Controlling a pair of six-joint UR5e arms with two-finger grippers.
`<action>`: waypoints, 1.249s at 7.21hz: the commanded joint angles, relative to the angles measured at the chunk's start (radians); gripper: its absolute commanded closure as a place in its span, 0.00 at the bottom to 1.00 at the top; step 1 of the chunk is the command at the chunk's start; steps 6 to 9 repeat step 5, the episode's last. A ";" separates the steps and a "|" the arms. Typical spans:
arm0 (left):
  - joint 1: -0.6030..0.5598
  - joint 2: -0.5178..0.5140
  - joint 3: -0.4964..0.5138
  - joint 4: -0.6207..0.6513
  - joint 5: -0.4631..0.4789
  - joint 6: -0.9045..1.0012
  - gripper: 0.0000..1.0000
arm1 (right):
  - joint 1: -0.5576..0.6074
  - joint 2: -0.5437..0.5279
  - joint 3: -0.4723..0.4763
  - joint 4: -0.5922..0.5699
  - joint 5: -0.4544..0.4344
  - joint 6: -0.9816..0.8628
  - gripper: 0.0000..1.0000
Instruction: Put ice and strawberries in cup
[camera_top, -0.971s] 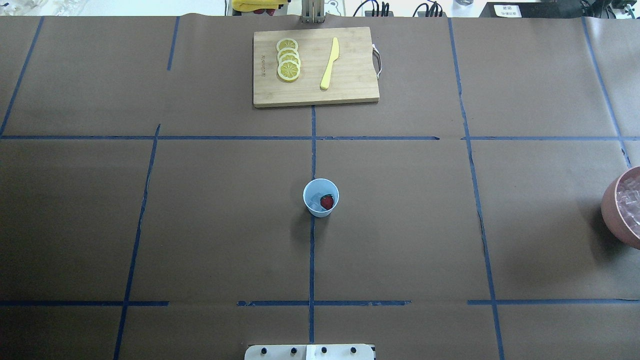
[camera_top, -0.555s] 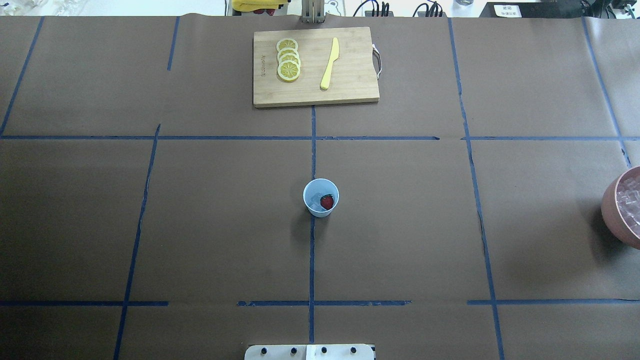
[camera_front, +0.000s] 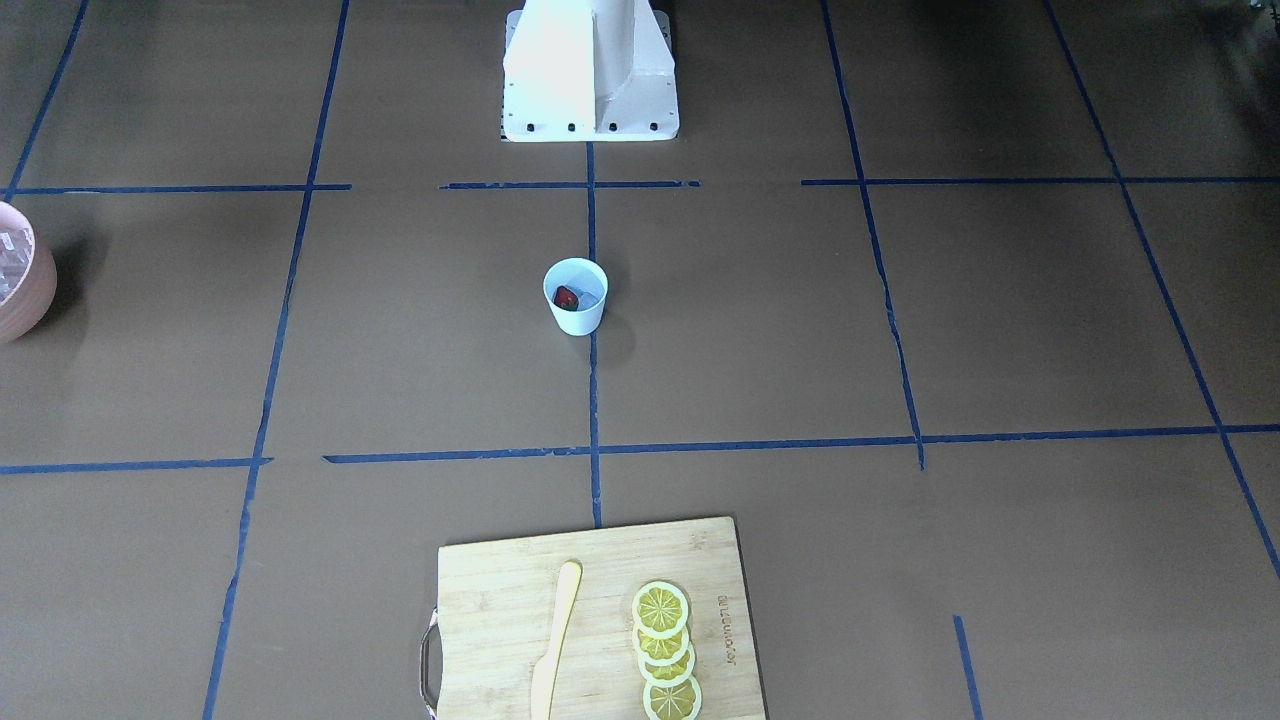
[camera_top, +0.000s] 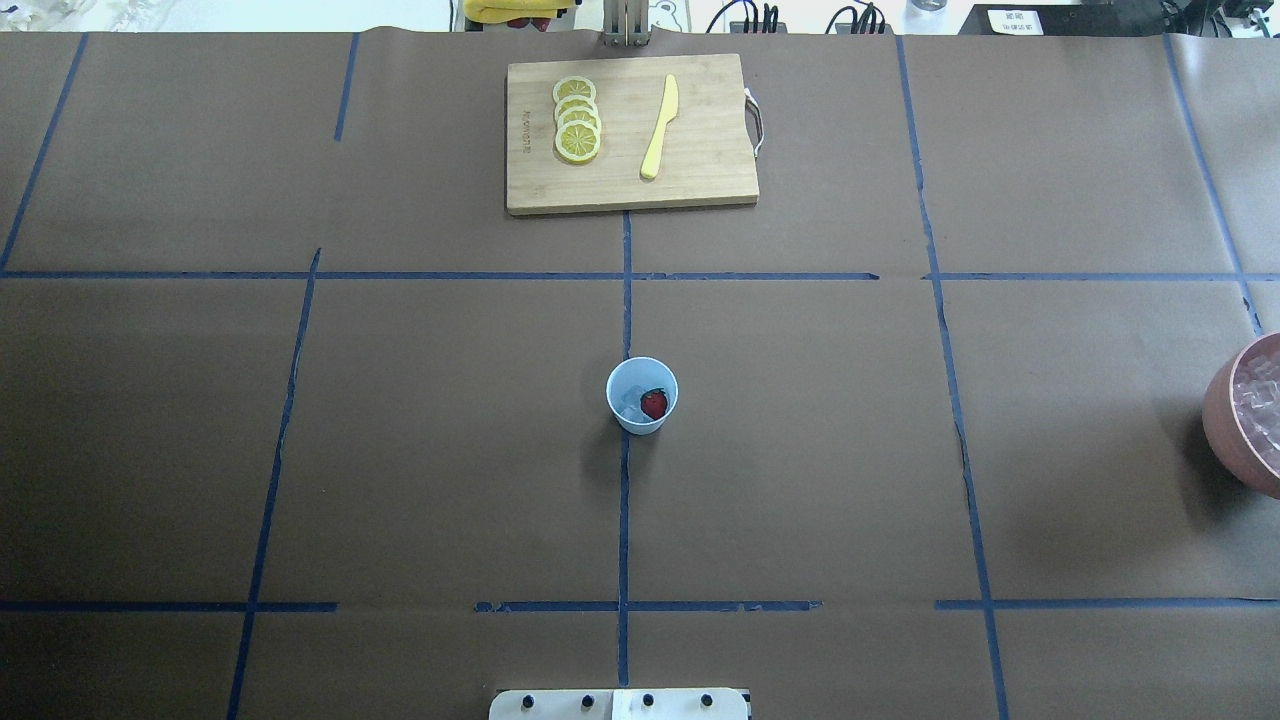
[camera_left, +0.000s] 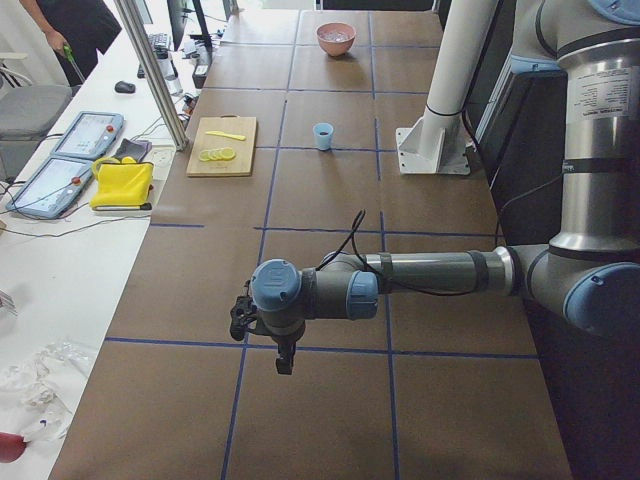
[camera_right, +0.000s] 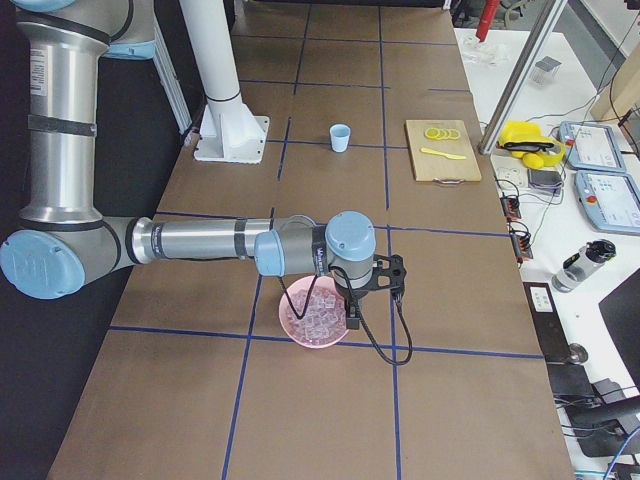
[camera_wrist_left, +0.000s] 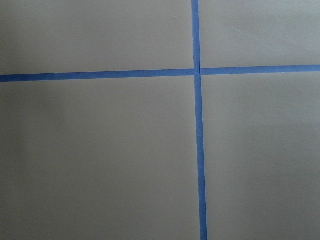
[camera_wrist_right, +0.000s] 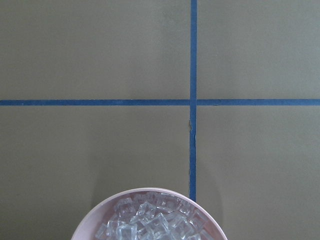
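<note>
Overhead, you see the cup holding the strawberry and ice. In the left side view, the left gripper hangs well apart from the cup, and you cannot tell its finger spread. In the right side view, the right gripper hangs over the pink bowl, far from the cup, likewise unclear.

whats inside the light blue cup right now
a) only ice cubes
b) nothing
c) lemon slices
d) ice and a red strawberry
d: in the overhead view the red strawberry lies beside whitish ice inside the cup, while the lemon slices are all on the cutting board.
</note>
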 joint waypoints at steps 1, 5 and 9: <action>0.000 0.000 0.000 -0.001 0.000 0.000 0.00 | 0.000 0.000 0.001 0.000 -0.007 0.000 0.01; 0.000 0.000 -0.002 -0.003 0.000 0.000 0.00 | 0.000 -0.012 -0.005 0.000 -0.037 -0.006 0.01; 0.000 0.000 -0.002 -0.003 0.000 0.000 0.00 | 0.000 -0.012 -0.005 0.000 -0.037 -0.006 0.01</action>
